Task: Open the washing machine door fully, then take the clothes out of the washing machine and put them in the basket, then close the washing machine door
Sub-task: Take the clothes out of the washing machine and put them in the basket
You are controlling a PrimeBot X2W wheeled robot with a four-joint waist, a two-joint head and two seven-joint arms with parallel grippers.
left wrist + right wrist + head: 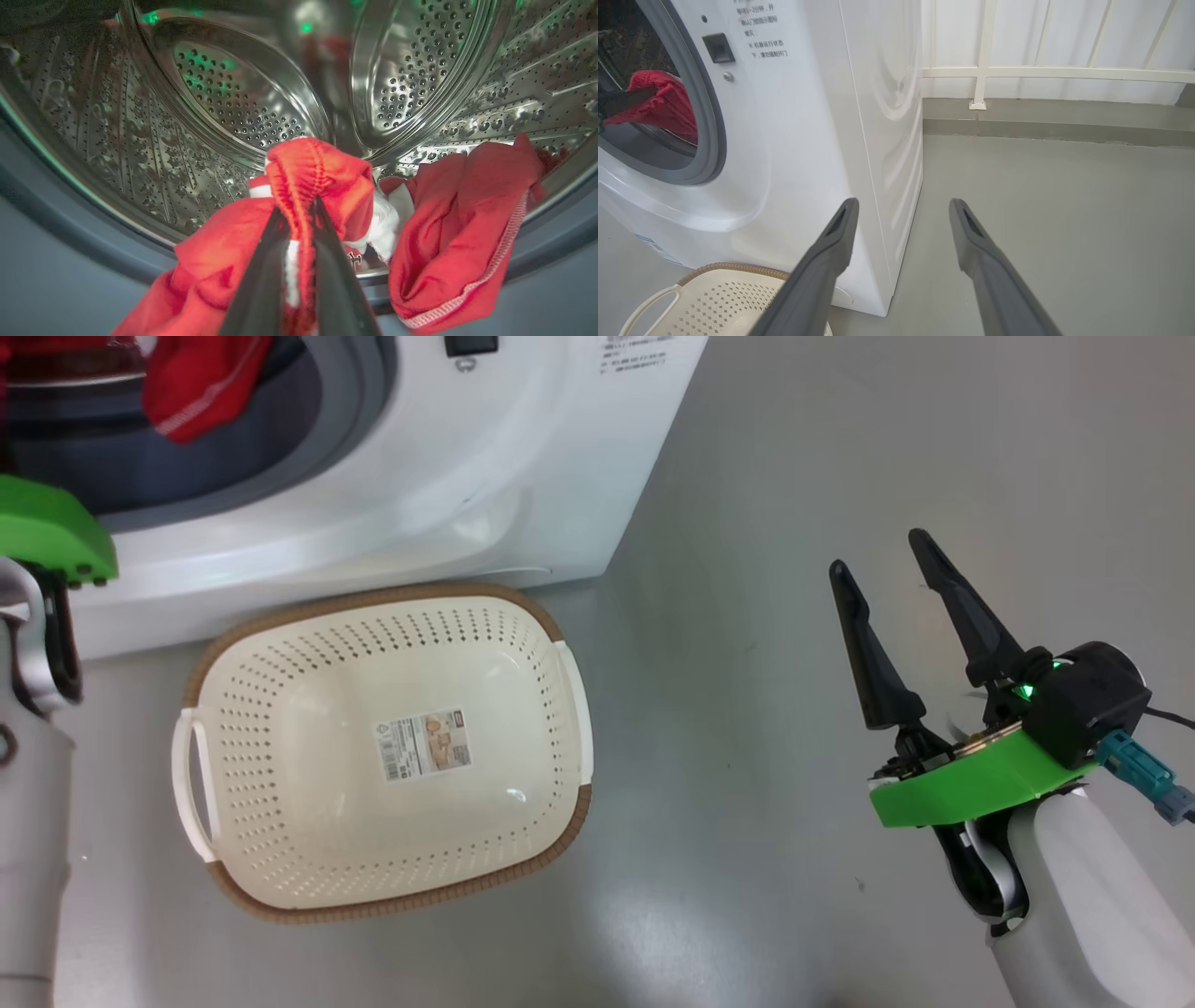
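Fingers of the left gripper (299,205) clamp soft, bright red clothes (322,172) at the shiny perforated steel drum (233,102); right gripper (878,555) hangs spread wide, empty, well away from the cream perforated plastic basket (373,594).

Mouth of white boxy front-loading washing machine (420,476): lower part blocked by bright red soft clothes (317,172) w/ white trim, bunched on the lip and draped over the grey rubber ring (710,140). Left gripper (299,205) sits mid-mouth, fingers pinched on that fabric. Above and beside it, the perforated steel drum (233,93) is open room. Cream-white perforated plastic basket (280,728) w/ brown woven-look rim stands on the floor just in front of washer, top open from above. Right gripper (878,551), fingers apart, hangs over bare grey floor (747,756), well apart from basket. Right of washer's front corner, floor runs open to low grey kerb (1064,126) and white railing (980,70).
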